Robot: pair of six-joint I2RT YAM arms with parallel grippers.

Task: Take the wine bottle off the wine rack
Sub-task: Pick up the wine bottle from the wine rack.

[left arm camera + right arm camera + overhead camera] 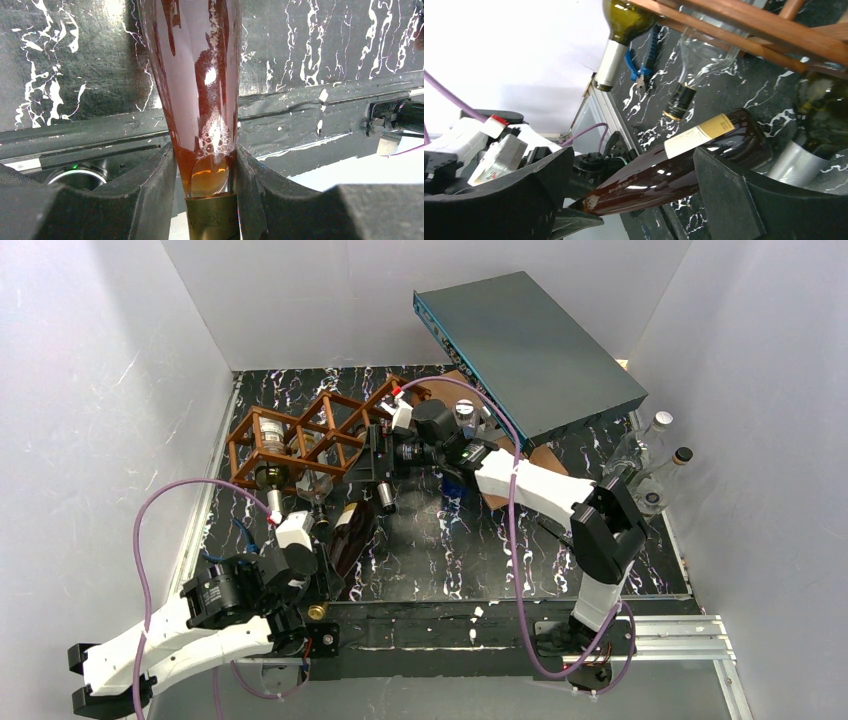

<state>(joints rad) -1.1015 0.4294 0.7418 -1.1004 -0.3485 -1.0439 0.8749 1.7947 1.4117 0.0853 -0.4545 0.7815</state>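
1. Amber glass fills my left gripper (205, 156). Its two black fingers (150, 200) are clamped on the narrow neck of the wine bottle (195, 75), just above the gold foil cap (212, 220).
2. The glass is smooth, glossy and tapered, with bubbly liquid pooled toward the neck. I judge the hold firm sideways but liable to slide along the taper.
3. From the grip, the bottle runs away from me over the black, white-veined table (440, 540). A cream and gold paper label (699, 135) sits on its wide round body.
4. Its base lies near the wine rack (300, 430) but outside the cells. I cannot tell whether the base rests on the table or hangs just above it.
5. My right gripper (634, 165) hovers at the rack's right end with its jaws wide apart, holding nothing and looking along the brown bottle.
6. The rack is an open lattice of thin reddish-brown wooden bars forming diamond cells. A green bottle (624, 25) and a clear bottle (694, 65) poke neck-first out of it.
7. I read the pull-out as essentially done, with the bottle clear of the rack.
8. The next move calls for laying the bottle flat on a bare patch of table, away from the rack. The left fingers then need to ease off without letting the round body roll.
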